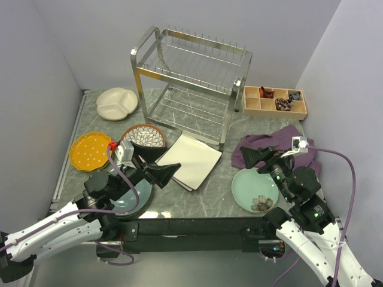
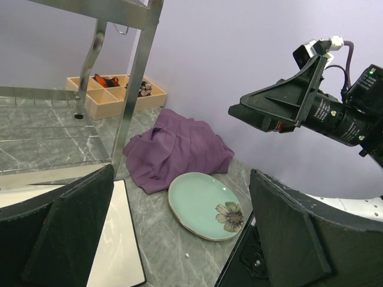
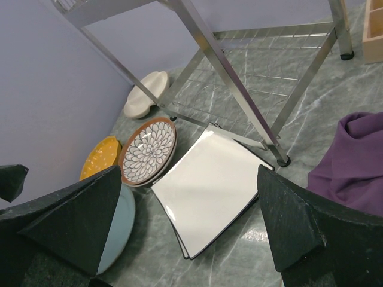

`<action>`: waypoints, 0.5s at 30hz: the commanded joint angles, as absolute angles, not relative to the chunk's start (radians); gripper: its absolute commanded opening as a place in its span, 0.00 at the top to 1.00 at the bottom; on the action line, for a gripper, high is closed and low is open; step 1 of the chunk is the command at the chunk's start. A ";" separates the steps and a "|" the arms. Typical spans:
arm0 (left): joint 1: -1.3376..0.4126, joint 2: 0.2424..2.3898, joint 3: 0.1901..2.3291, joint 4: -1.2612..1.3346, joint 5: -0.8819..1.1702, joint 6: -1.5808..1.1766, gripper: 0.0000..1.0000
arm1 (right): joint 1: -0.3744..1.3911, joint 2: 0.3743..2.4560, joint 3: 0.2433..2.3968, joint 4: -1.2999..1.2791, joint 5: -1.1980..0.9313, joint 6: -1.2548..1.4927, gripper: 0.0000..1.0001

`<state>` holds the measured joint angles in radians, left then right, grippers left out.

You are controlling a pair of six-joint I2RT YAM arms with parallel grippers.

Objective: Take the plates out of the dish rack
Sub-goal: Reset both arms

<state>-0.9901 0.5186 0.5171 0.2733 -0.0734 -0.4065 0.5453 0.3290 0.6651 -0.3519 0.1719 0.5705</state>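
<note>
L tool: wide open, empty; arm raised, near left, by white sq plate.
R tool: wide open, empty; arm near right, above green plate.
Plates: on surface, near side of dish rack.

Dish rack behind plates, tray right

A green flower plate lies beside purple cloth.

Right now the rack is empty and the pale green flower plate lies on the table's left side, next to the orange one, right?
Not quite. The rack is empty, but the pale green flower plate lies on the table's right side, next to the purple cloth, far from the orange plate. The top view shows it.
</note>
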 commanded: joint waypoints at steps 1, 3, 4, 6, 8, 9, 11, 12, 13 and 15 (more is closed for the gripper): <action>-0.994 0.508 0.520 0.318 -0.080 -0.403 0.01 | 0.551 0.341 0.676 -0.328 0.190 0.557 0.00; -0.994 0.506 0.523 0.314 -0.077 -0.405 0.01 | 0.551 0.350 0.692 -0.339 0.196 0.557 0.00; -0.994 0.499 0.526 0.314 -0.077 -0.405 0.00 | 0.551 0.351 0.702 -0.348 0.198 0.557 0.00; -0.994 0.491 0.525 0.310 -0.084 -0.408 0.00 | 0.551 0.348 0.706 -0.351 0.204 0.558 0.00; -0.994 0.477 0.515 0.311 -0.089 -0.411 0.01 | 0.551 0.344 0.698 -0.342 0.207 0.560 0.00; -0.994 0.473 0.514 0.314 -0.094 -0.413 0.01 | 0.551 0.338 0.695 -0.341 0.209 0.558 0.00; -0.994 0.462 0.508 0.313 -0.098 -0.413 0.01 | 0.551 0.333 0.686 -0.333 0.210 0.558 0.00; -0.994 0.460 0.508 0.311 -0.101 -0.411 0.00 | 0.549 0.333 0.684 -0.331 0.210 0.557 0.00; -0.994 0.457 0.509 0.311 -0.103 -0.411 0.01 | 0.551 0.334 0.686 -0.331 0.213 0.561 0.00; -0.994 0.457 0.511 0.311 -0.103 -0.410 0.01 | 0.551 0.359 0.701 -0.354 0.219 0.591 0.00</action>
